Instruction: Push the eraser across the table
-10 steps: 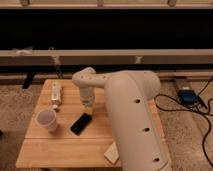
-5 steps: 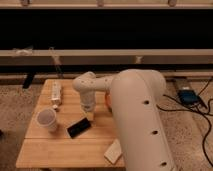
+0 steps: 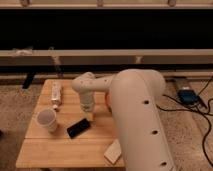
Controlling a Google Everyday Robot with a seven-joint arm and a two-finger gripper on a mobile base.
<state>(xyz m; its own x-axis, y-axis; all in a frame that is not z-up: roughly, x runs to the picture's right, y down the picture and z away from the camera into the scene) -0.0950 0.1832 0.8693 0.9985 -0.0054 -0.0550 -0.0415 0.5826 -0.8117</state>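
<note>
The eraser [image 3: 79,128] is a small flat black block lying at an angle on the light wooden table [image 3: 45,148], right of a white cup. My gripper [image 3: 90,116] hangs down from the white arm just above and right of the eraser's upper right end, close to touching it. The arm's big white body covers the table's right side.
A white cup [image 3: 47,120] stands left of the eraser. A white elongated object [image 3: 56,94] lies at the table's far left. A pale beige flat block [image 3: 113,151] lies near the front edge by the arm. Cables and a blue box [image 3: 187,95] are on the floor to the right.
The gripper has moved a little toward the front, and the eraser has slid slightly toward the front left, closer to the cup.
</note>
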